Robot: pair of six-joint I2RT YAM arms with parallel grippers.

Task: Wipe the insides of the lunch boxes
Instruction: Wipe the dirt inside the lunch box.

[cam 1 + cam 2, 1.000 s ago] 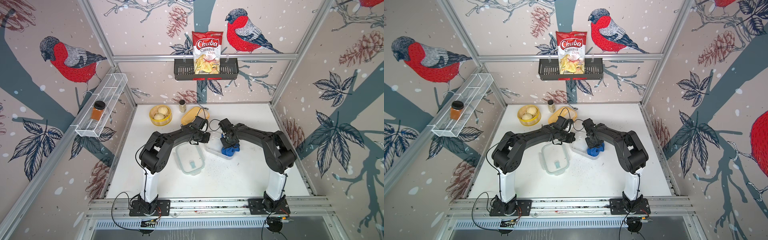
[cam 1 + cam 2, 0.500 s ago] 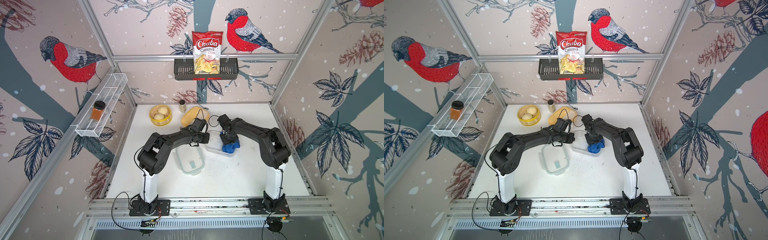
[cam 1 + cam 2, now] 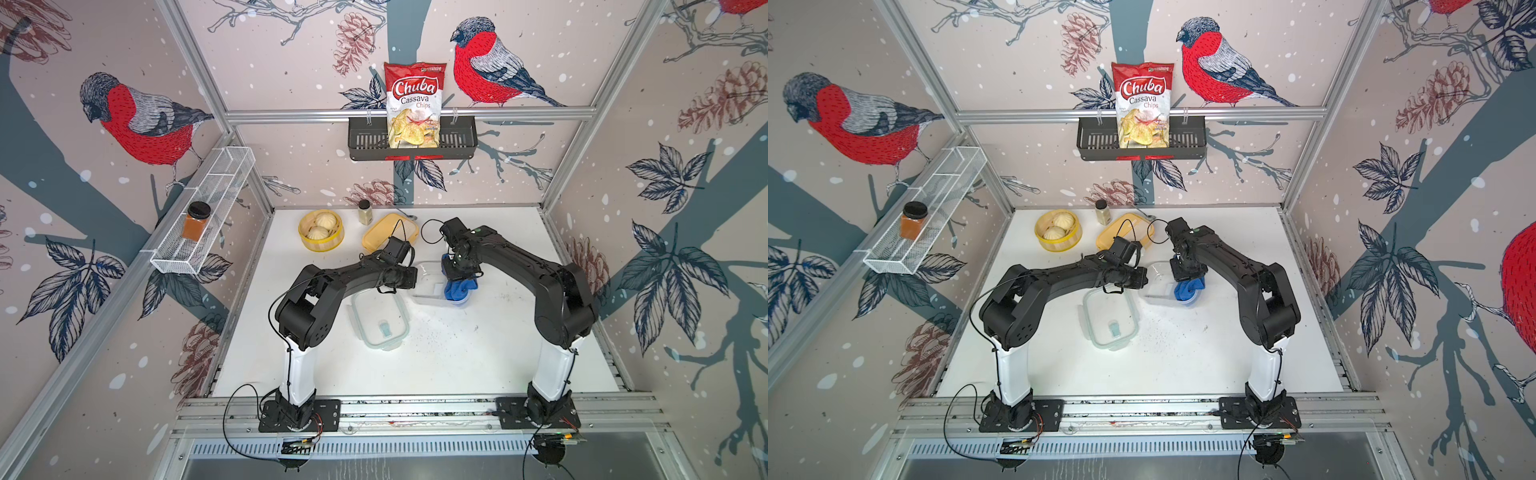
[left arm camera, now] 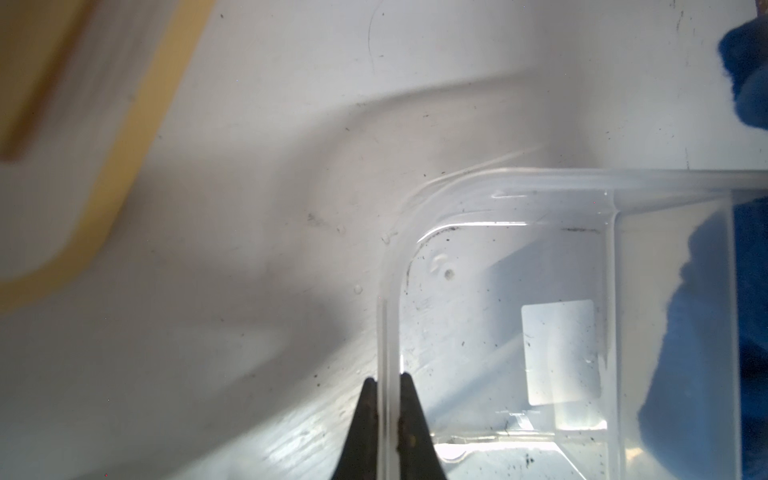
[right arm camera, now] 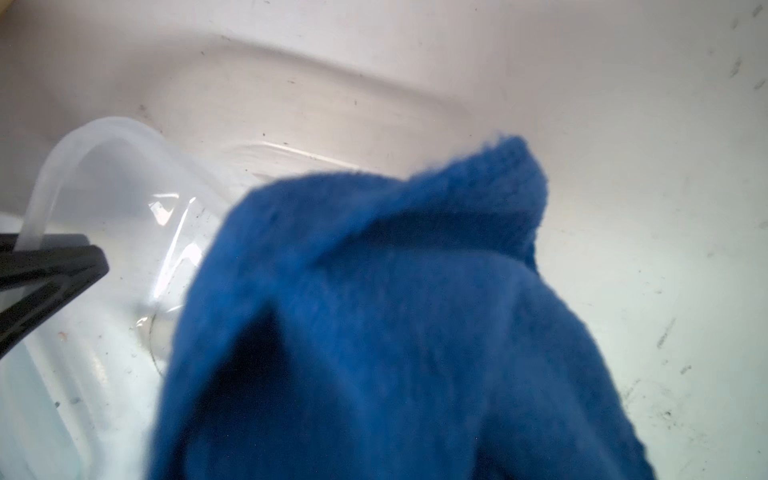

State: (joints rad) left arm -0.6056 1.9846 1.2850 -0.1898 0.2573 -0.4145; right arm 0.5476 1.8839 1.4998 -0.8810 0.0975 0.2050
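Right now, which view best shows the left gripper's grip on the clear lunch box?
The left wrist view: the left gripper pinches the wall of the clear lunch box, one finger either side. In both top views the wrist hides that pinch. The right wrist view shows two blurred fingers at the rim.

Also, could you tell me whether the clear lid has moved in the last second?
No. The clear lid keeps the same spot and angle relative to the steamer basket in both top views.
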